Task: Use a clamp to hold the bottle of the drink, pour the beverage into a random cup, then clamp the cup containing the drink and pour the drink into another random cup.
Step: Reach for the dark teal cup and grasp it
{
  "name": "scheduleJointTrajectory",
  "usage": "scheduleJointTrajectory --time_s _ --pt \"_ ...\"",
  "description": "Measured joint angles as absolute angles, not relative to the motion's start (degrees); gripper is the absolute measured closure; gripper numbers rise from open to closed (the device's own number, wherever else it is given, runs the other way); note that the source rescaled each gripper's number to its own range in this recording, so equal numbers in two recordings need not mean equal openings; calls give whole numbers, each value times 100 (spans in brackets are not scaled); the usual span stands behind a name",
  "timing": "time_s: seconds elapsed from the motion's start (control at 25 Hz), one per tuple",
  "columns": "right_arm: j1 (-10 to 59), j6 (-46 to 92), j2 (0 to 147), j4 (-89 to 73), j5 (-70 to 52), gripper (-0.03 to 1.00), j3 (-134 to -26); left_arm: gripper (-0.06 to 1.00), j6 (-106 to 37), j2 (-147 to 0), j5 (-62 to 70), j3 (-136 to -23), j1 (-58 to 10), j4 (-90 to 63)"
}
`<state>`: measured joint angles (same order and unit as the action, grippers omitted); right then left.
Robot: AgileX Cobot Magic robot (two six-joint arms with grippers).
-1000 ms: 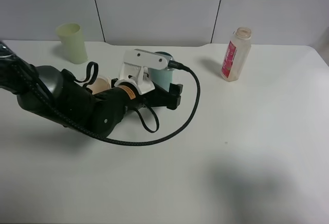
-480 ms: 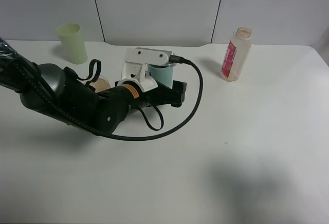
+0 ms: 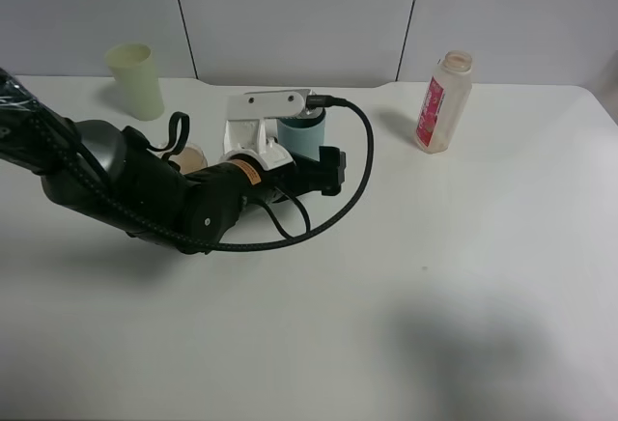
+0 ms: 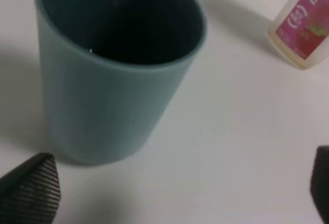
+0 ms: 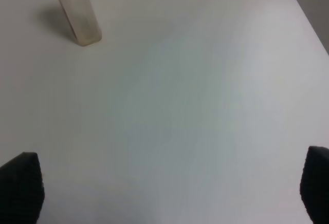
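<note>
You look to be past the first pour: the bottle of the drink stands upright on the table, well off to the side of the left end effector. Clamping the teal tumbler and the second pour remain. The left end effector is spread wide, with the tumbler just ahead of its fingers, ungripped. The right end effector is spread too, holding nothing. Since a second ago the left end effector has edged toward the tumbler, and bottle and cups have stayed put.

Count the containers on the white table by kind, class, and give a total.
Cups: 3 (pale yellow-green cup, teal cup, partly hidden cup)
Bottles: 1 (drink bottle)
Total: 4
</note>
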<state>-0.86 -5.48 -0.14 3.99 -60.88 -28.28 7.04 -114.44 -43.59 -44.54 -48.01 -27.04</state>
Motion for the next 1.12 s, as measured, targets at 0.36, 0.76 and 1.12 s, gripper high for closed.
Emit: scheduleJointTrajectory --time_s 0.36,0.76,1.12 --pt "-86 -548 -14 399 -6088 -3 -2828 -5 260 -11535 -4023 -4849 -5206 -3439" --pt "-86 -548 -14 399 -6088 -3 -2828 -5 0 -11609 -3988 -5193 -5583 -4783" --pt "-86 -584 -14 409 -6088 -3 -2828 7 0 -11945 -4010 -5366 -5600 -4946"
